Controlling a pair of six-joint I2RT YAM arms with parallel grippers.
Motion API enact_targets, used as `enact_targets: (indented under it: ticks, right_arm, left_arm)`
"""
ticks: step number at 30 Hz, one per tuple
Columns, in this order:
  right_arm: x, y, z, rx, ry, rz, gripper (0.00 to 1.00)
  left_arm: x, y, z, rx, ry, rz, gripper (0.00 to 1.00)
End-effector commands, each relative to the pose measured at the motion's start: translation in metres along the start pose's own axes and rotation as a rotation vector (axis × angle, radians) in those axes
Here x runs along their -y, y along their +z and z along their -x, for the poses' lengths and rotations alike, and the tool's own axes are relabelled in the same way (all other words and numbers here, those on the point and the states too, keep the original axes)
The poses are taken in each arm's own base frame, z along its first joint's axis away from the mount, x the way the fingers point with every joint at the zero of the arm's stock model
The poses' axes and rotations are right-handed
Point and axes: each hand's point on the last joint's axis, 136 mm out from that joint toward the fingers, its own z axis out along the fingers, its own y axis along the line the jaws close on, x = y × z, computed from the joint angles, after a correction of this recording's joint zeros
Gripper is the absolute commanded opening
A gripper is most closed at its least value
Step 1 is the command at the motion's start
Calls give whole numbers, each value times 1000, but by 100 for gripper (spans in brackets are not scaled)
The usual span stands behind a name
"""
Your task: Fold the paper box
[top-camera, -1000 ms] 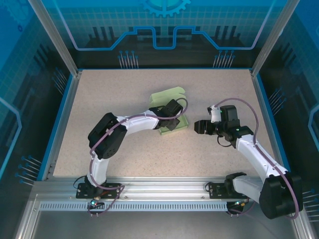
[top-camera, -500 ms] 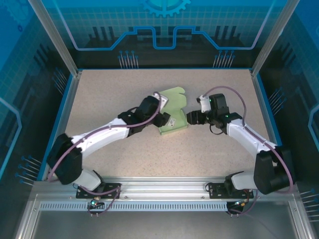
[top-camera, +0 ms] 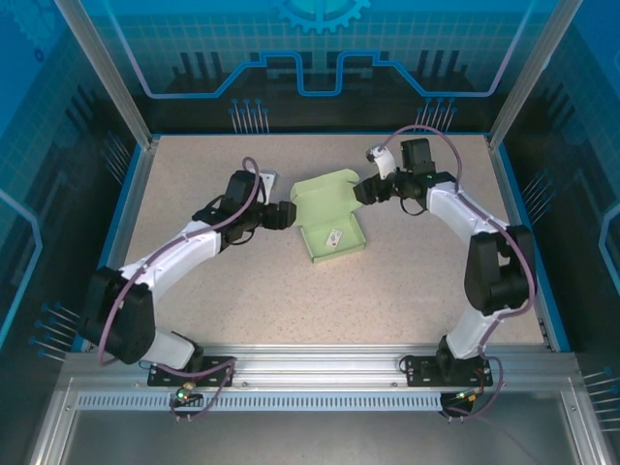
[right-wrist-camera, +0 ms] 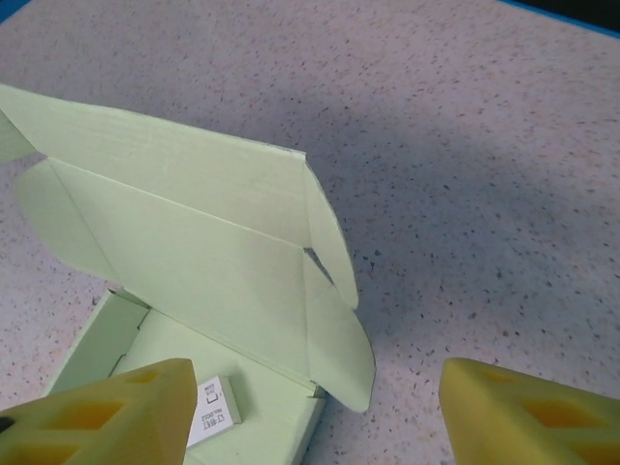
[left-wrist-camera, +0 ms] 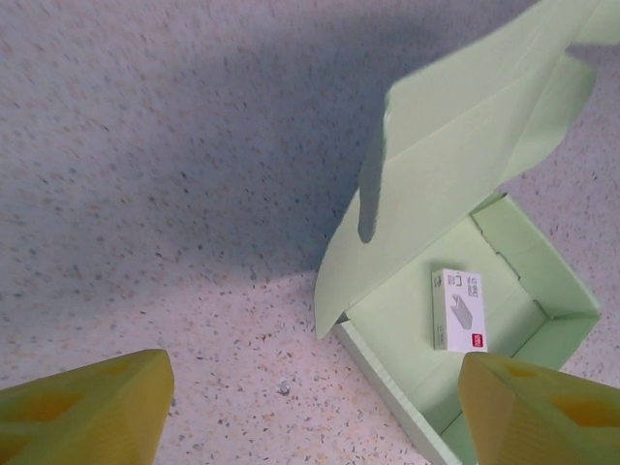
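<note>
Paper box (top-camera: 327, 218): thin pale green card, matt and smooth, with faint fine lines on the lid's inner face.
Small carton (left-wrist-camera: 459, 308) inside it: white printed card, slight sheen.
Table (top-camera: 242, 291): beige speckled top, matt, finely grained.
Left gripper (left-wrist-camera: 315, 368), fingers (left-wrist-camera: 87, 407): yellow plastic, matt.
Arm shell (top-camera: 179, 254), left of frame: white plastic, glossy.
Rail (top-camera: 320, 363), bottom of frame: bare silvery metal, dull sheen.

Open paper box (top-camera: 327, 205) on speckled table (top-camera: 242, 291), small white item (top-camera: 334, 235) inside
</note>
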Motion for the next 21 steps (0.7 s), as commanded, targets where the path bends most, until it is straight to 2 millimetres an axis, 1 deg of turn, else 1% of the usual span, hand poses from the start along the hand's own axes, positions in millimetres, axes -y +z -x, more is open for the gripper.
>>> enact_targets:
  ticks: [1,8,12,17,19,21]
  right_arm:
    - [-4,11,-7,-55,-36,76,67]
    - [-2,36,-15,-106,-34,104,61]
    - [-7,47,-20,-143,-45,108,54]
    - [-6,50,-22,-164,-65,73,41]
    - [-7,49,-22,-166,-66,72,39]
    - [-7,49,-23,-174,-75,64,39]
  left_arm:
    - [8,13,7,-25,-27,-55,78]
    - [10,33,9,-43,-26,-76,77]
    - [13,41,12,-58,-22,-85,68]
    - [10,47,11,-70,-12,-72,54]
    - [12,50,11,-77,-10,-77,50]
    - [12,52,9,-87,-7,-79,48]
